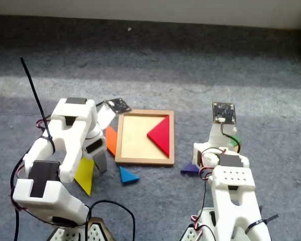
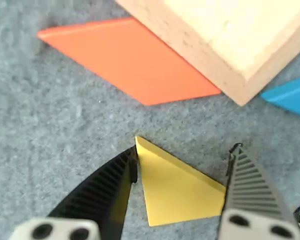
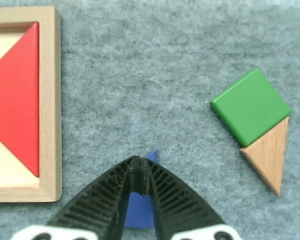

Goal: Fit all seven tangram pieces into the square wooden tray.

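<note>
**Square wooden tray** (image 1: pixel 144 161): lay flat on the grey carpet (image 1: pixel 190 75) at the centre of the high view. It held one red triangle (image 1: pixel 161 134), whose long edge sat against the tray's right wall and whose point faced the middle.

**Pieces left of the tray:** an orange parallelogram (image 1: pixel 111 140) lay just beside the left wall. A yellow triangle (image 1: pixel 84 173) lay at lower left. A light blue triangle (image 1: pixel 127 175) lay just below the tray's lower left corner.

**Pieces right of the tray:** a dark blue triangle (image 1: pixel 190 169) lay near the lower right corner. A green square (image 3: pixel 250 106) and a wood-coloured triangle (image 3: pixel 269 155) touched along one edge, well apart from the tray.

**Left gripper** (image 2: pixel 184 154): its fingers were spread, one on each side of the yellow triangle. The black finger touched a corner of the piece, which lay flat on the carpet.

**Right gripper** (image 3: pixel 140 172): its fingers were pressed together, with the tips directly over the dark blue triangle. Whether they touched the piece could not be told.
</note>
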